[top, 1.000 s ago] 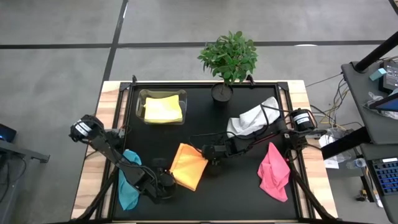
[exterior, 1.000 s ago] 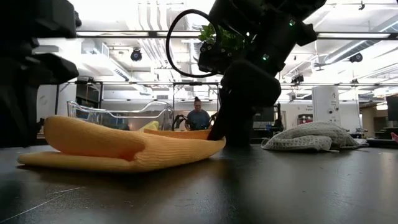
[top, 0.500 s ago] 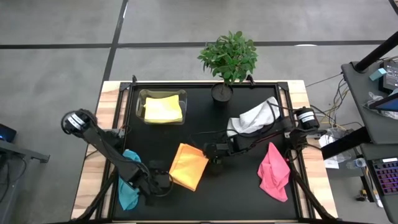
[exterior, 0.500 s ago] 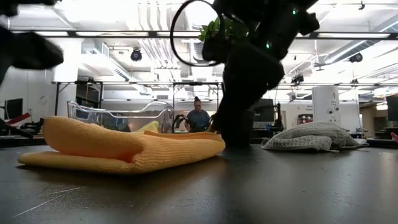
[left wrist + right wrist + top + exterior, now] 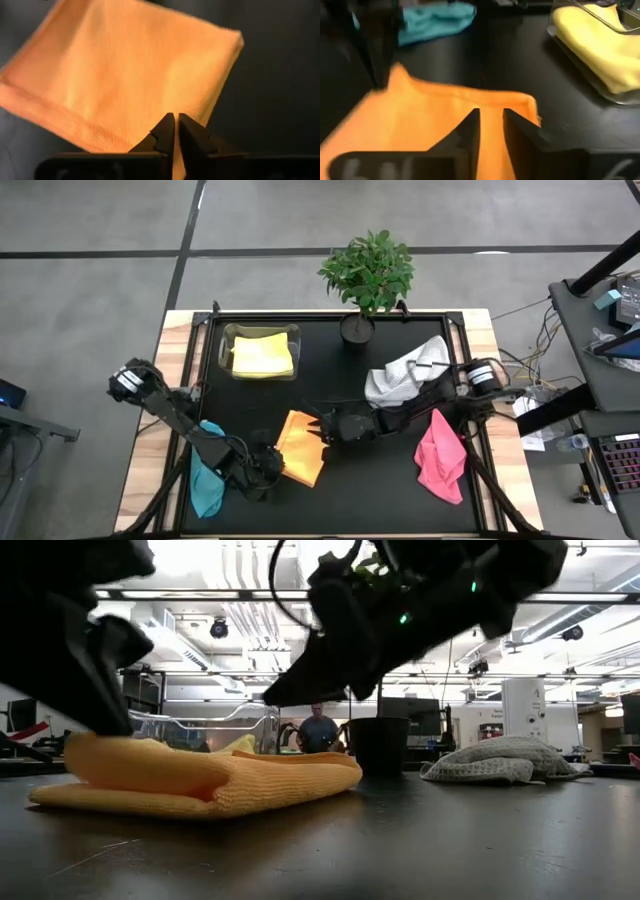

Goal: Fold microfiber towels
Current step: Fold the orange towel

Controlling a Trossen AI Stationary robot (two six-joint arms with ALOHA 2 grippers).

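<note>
The left arm is at, and the right arm above, the orange towel (image 5: 302, 447), which sits half-folded on the black counter (image 5: 380, 480) just in front of the clear plastic box (image 5: 226, 352) holding the yellow towel (image 5: 262, 357). The left gripper (image 5: 268, 468) is at the towel's left corner, its fingers (image 5: 167, 131) pressed together, pinching that edge I think, though the wrist view doesn't quite prove cloth is caught. The right gripper (image 5: 322, 425) is above the towel with a narrow gap between its fingers (image 5: 470, 127), and it isn't gripping. To do this well: lift both corners evenly, carry them over, line up the edges, then let go. No readable labels or writing anywhere but a few characters on the right gripper.
</note>
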